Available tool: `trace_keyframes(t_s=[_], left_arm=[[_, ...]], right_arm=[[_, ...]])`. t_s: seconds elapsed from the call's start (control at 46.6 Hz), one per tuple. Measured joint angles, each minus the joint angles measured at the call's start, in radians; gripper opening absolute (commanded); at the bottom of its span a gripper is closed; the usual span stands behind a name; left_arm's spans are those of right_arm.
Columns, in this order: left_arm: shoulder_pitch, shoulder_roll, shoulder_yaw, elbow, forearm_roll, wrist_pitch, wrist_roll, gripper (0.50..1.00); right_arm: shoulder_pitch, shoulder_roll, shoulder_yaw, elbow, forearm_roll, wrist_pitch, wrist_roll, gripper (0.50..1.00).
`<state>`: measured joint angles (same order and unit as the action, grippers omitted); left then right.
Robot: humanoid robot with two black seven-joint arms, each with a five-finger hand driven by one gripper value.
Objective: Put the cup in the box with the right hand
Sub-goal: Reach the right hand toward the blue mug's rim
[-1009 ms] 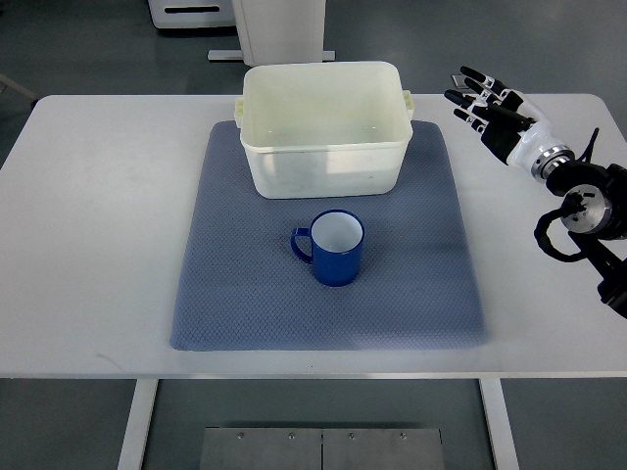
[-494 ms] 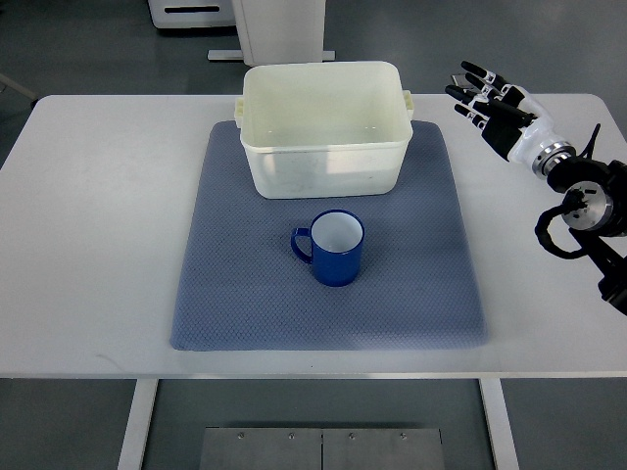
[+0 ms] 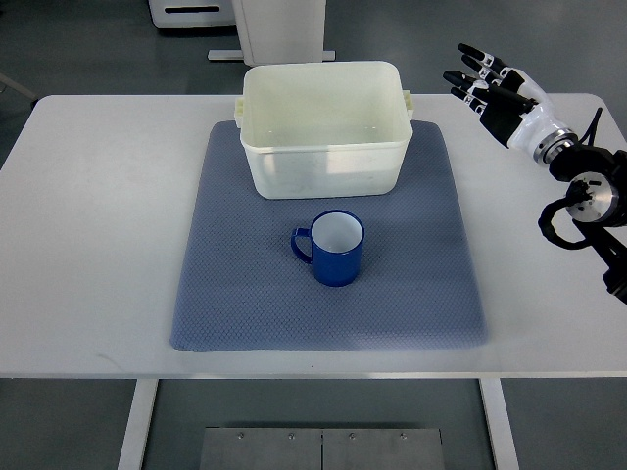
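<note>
1. The right hand (image 3: pixel 490 88) hovers at the upper right of the frame, over the far right corner of the white bench (image 3: pixel 88 225), its black-tipped fingers (image 3: pixel 472 51) spread apart and holding nothing.
2. The blue cup (image 3: pixel 333 250) stands upright at the centre of the frame on the blue-grey mat (image 3: pixel 245 294), its white inside facing up and its handle pointing toward the left edge of the picture.
3. From the hand, the cup lies down and to the left, well apart, so the reach likely has to cross the mat's right side (the handle sits on the side away from the approaching arm).
4. The cream box (image 3: pixel 325 127) stands just above the cup in the frame, near but not touching it, open and empty as far as can be seen.
5. Only the right arm shows, entering from the right edge; the left one is out of view, so the right is the nearer by default.
6. Count: one cup, one box, one mat, one hand.
</note>
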<state>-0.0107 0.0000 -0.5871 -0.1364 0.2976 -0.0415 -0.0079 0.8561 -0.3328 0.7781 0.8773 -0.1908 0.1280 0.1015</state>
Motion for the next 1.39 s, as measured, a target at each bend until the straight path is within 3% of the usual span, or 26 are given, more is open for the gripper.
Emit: trace_keyframes(t_s=[0.472, 0.73, 1.395], left_arm=[[-0.001, 0.000, 0.000, 0.000, 0.000, 0.000, 0.000, 1.000], [0.000, 0.000, 0.000, 0.000, 0.000, 0.000, 0.000, 1.000], [0.000, 0.000, 0.000, 0.000, 0.000, 0.000, 0.000, 1.000]], right_arm=[[0.078, -0.128, -0.182, 0.307, -0.180, 0.125, 0.040, 1.000], [0.114, -0.143, -0.299, 0.401, -0.261, 0.161, 0.042, 1.000], [0.133, -0.130, -0.479, 0.405, -0.370, 0.152, 0.041, 0.998]])
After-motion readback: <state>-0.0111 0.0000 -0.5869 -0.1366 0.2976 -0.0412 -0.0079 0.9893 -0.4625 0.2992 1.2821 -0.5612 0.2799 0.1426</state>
